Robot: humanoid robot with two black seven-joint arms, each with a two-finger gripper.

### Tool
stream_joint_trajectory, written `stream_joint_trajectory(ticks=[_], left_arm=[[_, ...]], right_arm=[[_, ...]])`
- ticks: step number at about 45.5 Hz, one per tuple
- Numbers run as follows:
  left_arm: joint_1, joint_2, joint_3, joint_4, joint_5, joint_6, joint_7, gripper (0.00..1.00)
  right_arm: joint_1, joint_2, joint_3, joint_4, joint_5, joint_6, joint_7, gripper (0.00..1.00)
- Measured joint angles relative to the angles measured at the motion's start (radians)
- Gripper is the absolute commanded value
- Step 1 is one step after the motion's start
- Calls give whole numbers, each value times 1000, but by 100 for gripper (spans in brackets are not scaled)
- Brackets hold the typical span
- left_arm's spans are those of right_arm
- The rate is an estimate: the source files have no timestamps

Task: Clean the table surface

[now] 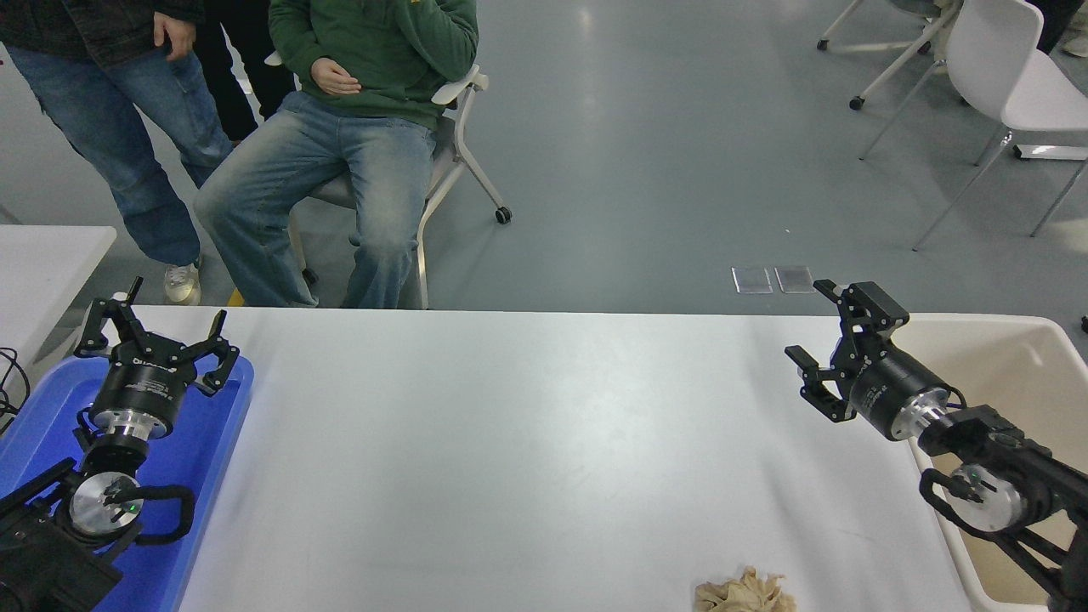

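Observation:
The white table surface [510, 459] fills the lower picture. A crumpled beige cloth [746, 593] lies on it at the front edge, right of centre. My right gripper [814, 321] is open and empty, held above the table's far right corner beside the cream bin, well behind the cloth. My left gripper [155, 327] is open and empty, parked over the blue tray at the lower left.
A blue tray [217, 442] sits on the table's left end. A cream plastic bin [1020, 374] stands at the right edge. A smaller white table's corner [42, 255] shows at the left. One person sits and others stand at the far side. White chairs stand at the top right.

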Motion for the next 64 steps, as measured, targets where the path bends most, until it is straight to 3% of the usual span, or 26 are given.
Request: stream_joint_trajectory(ticks=[29,48,64], left_arm=[[0,0,0,0,0,0,0,100],[0,0,0,0,0,0,0,100],[-1,0,0,0,0,0,0,100]], right_arm=[[-4,-412,-215,302,-564,5,1,100],[-9,-496,-319,412,-842,6,-1,100],[-11,-474,-431,440,-1007,1,-7,100]])
